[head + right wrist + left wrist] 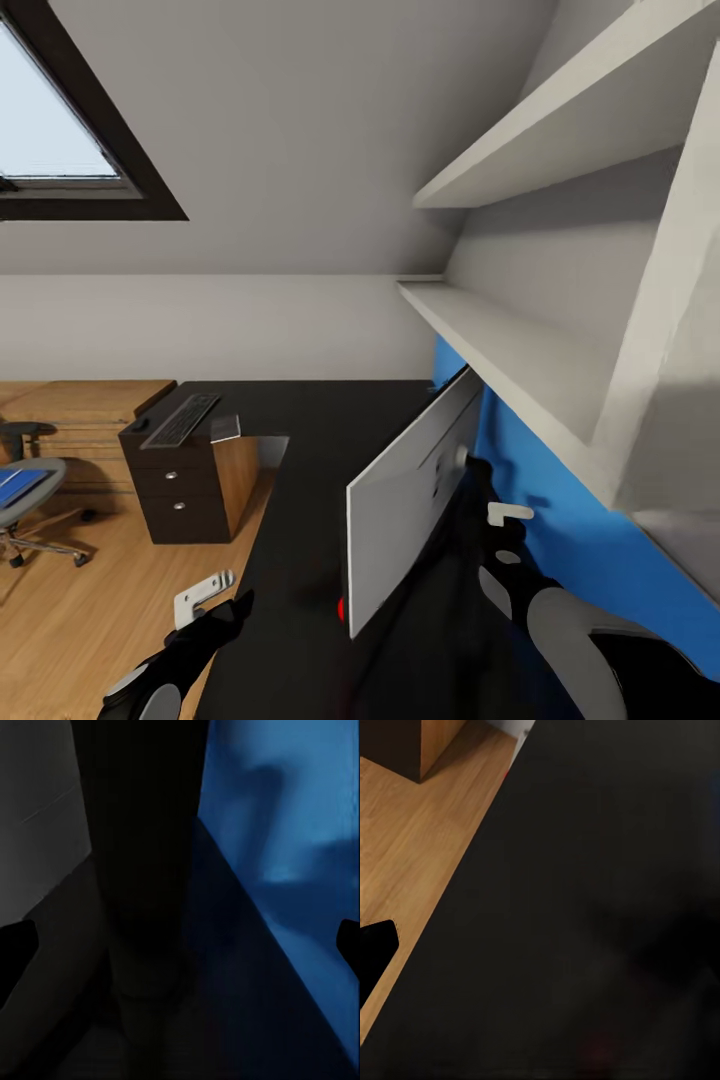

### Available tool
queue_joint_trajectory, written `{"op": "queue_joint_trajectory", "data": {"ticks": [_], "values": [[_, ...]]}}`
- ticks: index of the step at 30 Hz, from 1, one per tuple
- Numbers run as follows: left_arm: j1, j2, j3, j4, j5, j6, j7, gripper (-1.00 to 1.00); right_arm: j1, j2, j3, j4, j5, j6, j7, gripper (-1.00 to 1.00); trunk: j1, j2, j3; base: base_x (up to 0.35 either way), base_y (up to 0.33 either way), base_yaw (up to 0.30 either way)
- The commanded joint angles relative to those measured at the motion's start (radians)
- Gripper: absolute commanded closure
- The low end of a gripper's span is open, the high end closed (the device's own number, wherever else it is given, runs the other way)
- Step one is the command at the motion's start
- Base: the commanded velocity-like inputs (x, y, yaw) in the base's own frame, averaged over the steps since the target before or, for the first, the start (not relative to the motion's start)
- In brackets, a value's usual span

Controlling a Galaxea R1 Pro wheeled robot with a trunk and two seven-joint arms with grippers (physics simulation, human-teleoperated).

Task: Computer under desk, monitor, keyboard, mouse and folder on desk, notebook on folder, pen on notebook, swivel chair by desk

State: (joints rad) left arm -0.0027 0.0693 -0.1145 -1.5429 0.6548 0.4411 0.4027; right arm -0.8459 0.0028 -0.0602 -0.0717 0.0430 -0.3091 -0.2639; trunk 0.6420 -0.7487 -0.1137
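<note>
Under my arms the tabletop [300, 520] is a smooth black sheet with a dull gloss, and the floor [90, 620] beside it is light wood with a fine grain and a satin sheen. The monitor [410, 490] shows me a flat, matt pale grey back like plastic, while the drawers [180, 490] are dark with small shiny metal knobs and a wood side. The wall panel [560, 540] looks smooth, matt blue, the shelves [520, 150] chalky matt grey-white, and the chair [30, 490] grey cloth on a bright chrome base.
</note>
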Motion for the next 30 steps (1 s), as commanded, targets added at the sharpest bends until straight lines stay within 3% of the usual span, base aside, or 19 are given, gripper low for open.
{"op": "queue_joint_trajectory", "data": {"ticks": [1, 18, 24, 28, 30], "values": [[0.000, 0.001, -0.002, -0.002, 0.011, 0.001, 0.010, -1.00, -0.001, 0.000, -0.006, 0.001, 0.005, -0.004, -0.001, -1.00, 0.000, -0.001, -0.001, -0.331, 0.000, 0.000], [0.000, 0.000, -0.002, -0.002, 0.008, -0.002, 0.011, -1.00, -0.001, 0.005, -0.008, -0.004, 0.003, -0.013, -0.001, -1.00, 0.000, -0.001, -0.001, -0.334, 0.000, 0.000], [0.000, 0.000, -0.001, -0.002, 0.005, -0.003, 0.011, -1.00, -0.001, 0.015, -0.012, -0.052, -0.005, 0.000, -0.002, -1.00, 0.000, -0.001, -0.001, -0.335, 0.000, 0.000], [0.000, 0.000, -0.001, -0.002, 0.005, -0.002, 0.011, -1.00, -0.001, 0.020, -0.015, -0.084, -0.029, 0.034, -0.003, -1.00, 0.000, -0.001, -0.001, -0.335, 0.000, 0.000], [0.000, 0.000, -0.001, -0.002, 0.005, -0.002, 0.011, -1.00, 0.001, 0.021, -0.017, -0.129, -0.067, 0.079, -0.003, -1.00, 0.000, -0.001, -0.001, -0.330, 0.000, 0.000]]}}
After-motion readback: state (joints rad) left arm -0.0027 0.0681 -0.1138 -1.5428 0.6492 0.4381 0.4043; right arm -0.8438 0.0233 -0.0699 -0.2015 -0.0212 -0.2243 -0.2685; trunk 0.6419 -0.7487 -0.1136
